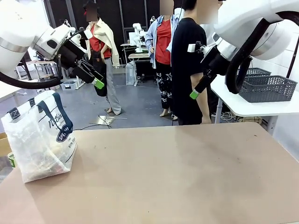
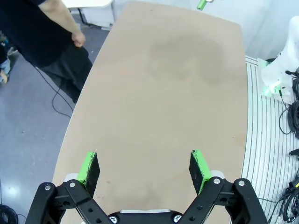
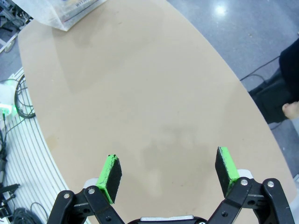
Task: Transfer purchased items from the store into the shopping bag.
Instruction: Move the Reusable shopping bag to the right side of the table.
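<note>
Across the brown table (image 1: 177, 172) a person (image 1: 187, 70) stood at upper centre. At left sat the shopping bag (image 1: 39, 140), goods inside. Upper left, the left gripper (image 2: 145, 169) hung, jaws spread; upper right, the right gripper (image 3: 169, 171) likewise, both empty.

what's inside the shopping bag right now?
The shopping bag stands at the table's left edge. Through the translucent plastic, pale yellowish and brownish shapes sit low inside. The cloudy plastic and printed logo hide what each one is.
</note>
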